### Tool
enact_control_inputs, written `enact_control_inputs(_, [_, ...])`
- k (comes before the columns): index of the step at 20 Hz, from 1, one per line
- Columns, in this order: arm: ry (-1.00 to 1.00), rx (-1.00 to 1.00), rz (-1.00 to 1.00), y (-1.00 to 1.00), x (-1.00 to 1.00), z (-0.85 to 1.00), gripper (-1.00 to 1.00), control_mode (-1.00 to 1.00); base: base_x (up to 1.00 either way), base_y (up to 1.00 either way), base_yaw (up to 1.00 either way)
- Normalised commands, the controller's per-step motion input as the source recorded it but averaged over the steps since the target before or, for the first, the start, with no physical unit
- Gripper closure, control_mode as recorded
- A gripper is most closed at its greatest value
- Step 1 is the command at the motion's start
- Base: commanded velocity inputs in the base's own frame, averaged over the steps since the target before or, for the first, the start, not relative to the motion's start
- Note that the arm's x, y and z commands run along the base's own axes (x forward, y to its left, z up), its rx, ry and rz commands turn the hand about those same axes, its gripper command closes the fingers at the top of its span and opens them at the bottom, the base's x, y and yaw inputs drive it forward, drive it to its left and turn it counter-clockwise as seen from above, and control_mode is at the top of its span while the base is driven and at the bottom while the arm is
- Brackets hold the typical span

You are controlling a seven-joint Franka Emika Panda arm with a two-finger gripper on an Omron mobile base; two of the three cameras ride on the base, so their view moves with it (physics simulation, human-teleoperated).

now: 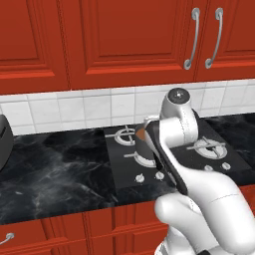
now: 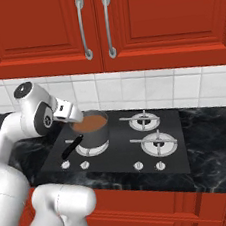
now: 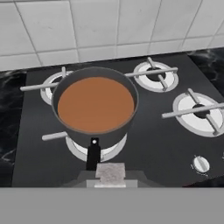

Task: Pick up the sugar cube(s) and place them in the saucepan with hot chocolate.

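1. Red wooden cabinets [image 2: 162,12] with metal handles hang over a white tiled wall [image 3: 87,30].
2. Black marbled bench [image 1: 60,169] carries a dark four-burner hob [image 2: 125,148], with its knobs along the near edge.
3. White arm [image 2: 18,147] rises from the base and bends forward, so that its wrist sits just left of the pot in the right base view, tilted down toward the hob.
4. Grey saucepan [image 3: 94,131] stands on the front left burner [image 3: 109,151], its black handle [image 2: 71,146] pointing toward the robot.
5. Reddish-brown hot chocolate [image 3: 95,104] fills the saucepan nearly to the rim as a smooth disc.
6. White end effector [image 3: 110,177] hovers near the handle side of the saucepan, above the hob's near edge.
7. Pale grey sugar cube [image 3: 110,171] sits clamped between the end effector's tips, short of the saucepan's rim.
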Motion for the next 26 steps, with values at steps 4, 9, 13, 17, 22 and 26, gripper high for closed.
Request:
enact_control_inputs(4, [0.04,0.00,0.08,0.12,0.46,-0.17,1.00,-1.00,0.00,0.00,0.00])
enact_control_inputs(9, [0.07,0.00,0.09,0.00,0.35,-0.24,1.00,-1.00,0.00,0.00,0.00])
enact_control_inputs(13, [0.12,0.00,0.05,0.00,0.36,-0.19,1.00,-1.00,0.00,0.00,0.00])
enact_control_inputs(17, [0.16,0.00,0.02,0.00,0.39,-0.24,1.00,-1.00,0.00,0.00,0.00])
enact_control_inputs(22, [0.16,0.00,0.00,0.00,0.34,-0.26,1.00,-1.00,0.00,0.00,0.00])
enact_control_inputs(26, [0.12,0.00,0.00,-0.10,0.14,-0.26,1.00,-1.00,0.00,0.00,0.00])
